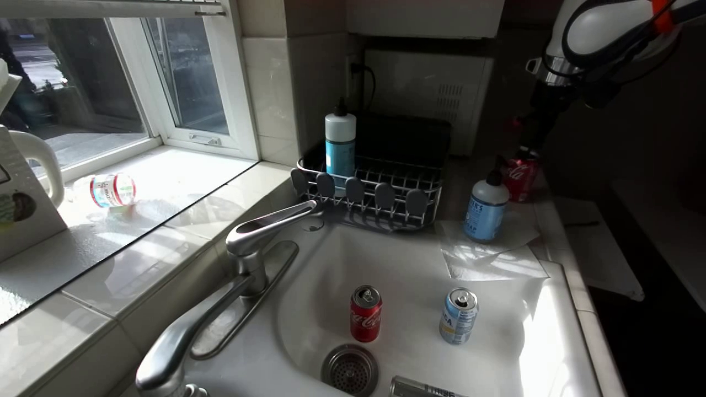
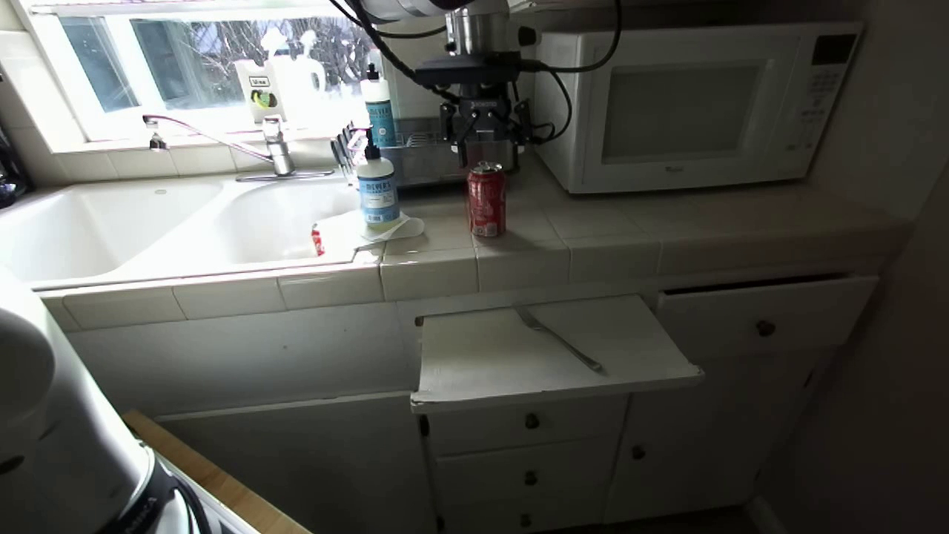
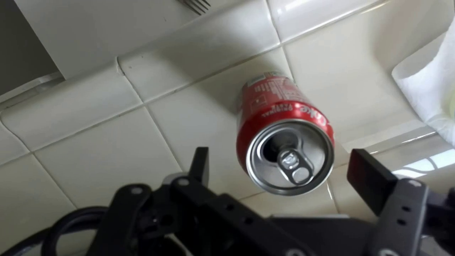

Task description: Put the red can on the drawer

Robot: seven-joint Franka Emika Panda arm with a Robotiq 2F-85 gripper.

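Pincer (image 2: 489,159), empty, spread wide, hangs at twelve o'clock from the can (image 2: 487,202) on the counter (image 2: 608,222) in an exterior view; grasp, lift and placing on the drawer (image 2: 511,363), at five o'clock, remain.

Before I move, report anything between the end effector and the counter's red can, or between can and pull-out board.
Nothing visible stands between the end effector and the red can, or between the can and the pull-out board. A fork lies on the board.
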